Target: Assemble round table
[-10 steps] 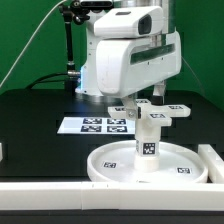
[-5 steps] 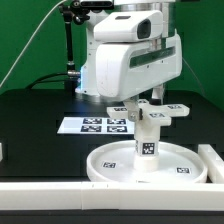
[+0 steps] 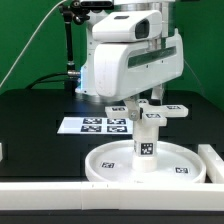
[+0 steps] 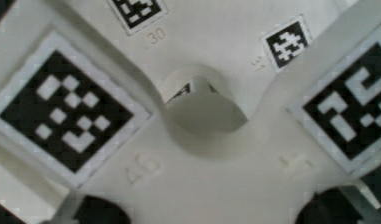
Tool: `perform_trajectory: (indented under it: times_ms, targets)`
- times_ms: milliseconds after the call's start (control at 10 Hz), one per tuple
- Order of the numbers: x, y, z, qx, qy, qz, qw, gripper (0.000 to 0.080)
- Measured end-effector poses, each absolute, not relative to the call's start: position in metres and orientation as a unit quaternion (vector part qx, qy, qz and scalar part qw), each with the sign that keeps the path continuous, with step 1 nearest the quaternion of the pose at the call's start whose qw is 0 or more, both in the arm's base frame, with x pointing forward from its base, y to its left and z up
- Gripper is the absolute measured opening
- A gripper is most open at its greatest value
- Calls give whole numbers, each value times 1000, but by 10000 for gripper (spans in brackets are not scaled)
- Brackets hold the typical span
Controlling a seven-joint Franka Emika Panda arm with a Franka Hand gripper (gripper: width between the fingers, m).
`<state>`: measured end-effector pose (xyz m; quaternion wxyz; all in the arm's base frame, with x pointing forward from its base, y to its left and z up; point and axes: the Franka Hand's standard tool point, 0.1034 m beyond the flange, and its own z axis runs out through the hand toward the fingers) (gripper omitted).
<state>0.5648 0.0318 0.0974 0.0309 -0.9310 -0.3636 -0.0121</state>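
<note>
The large round disc (image 3: 105, 166) lies on the black table near the front. The short cylinder leg (image 3: 147, 146) stands upright in its central hub. The cross-shaped foot (image 3: 152, 113) sits on top of the leg, its tagged arms spread level. My gripper (image 3: 148, 101) comes straight down onto it and is shut on the foot. In the wrist view the foot (image 4: 205, 110) fills the picture, with tags on its arms and its round centre in the middle. My dark fingertips (image 4: 98, 211) sit on either side of it, the gripper (image 4: 226, 208) closed against the white plastic.
The marker board (image 3: 98, 125) lies flat behind the disc toward the exterior view's left. A long white bar (image 3: 40, 196) runs along the front edge and another (image 3: 212, 160) stands at the exterior view's right. The arm's base (image 3: 100, 70) is behind.
My gripper has closed on the cross-shaped foot on top of the leg. The disc and leg have shifted slightly toward the exterior view's left.
</note>
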Motion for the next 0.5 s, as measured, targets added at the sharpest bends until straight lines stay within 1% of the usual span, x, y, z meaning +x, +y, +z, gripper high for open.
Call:
perform_trajectory:
  times_ms: [200,500]
  targets:
    - [565,32,98,-972,-231,-17,46,453]
    - [566,35,98,-998,-8,-18,58,453]
